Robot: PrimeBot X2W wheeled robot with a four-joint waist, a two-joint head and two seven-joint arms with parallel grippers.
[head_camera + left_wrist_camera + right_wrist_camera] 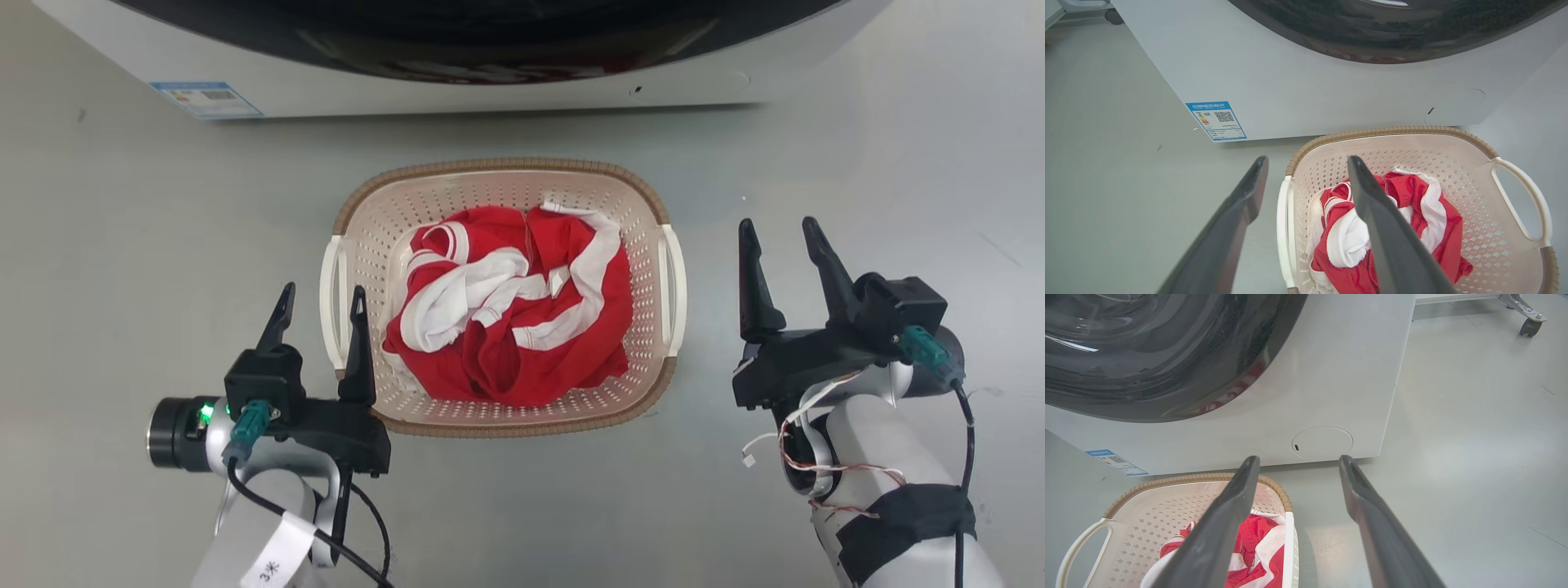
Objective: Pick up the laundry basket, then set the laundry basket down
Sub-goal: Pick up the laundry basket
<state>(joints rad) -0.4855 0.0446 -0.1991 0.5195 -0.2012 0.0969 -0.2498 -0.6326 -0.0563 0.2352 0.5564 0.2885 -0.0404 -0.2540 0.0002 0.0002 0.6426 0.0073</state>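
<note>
Sitting on the grey floor [122, 245] just before the washer [490, 90], the basket [490, 192] holds red-and-white clothes [522, 327]; its far rim is near the washer's base but apart from it, and bare floor lies open on both sides. The left gripper [322, 288] has its jaws spread wide and empty, one finger outside and one inside the left handle [331, 302]; whether either touches it I cannot tell. The right gripper [777, 222], equally wide and empty, stands over bare floor, apart from the right handle [676, 290].
</note>
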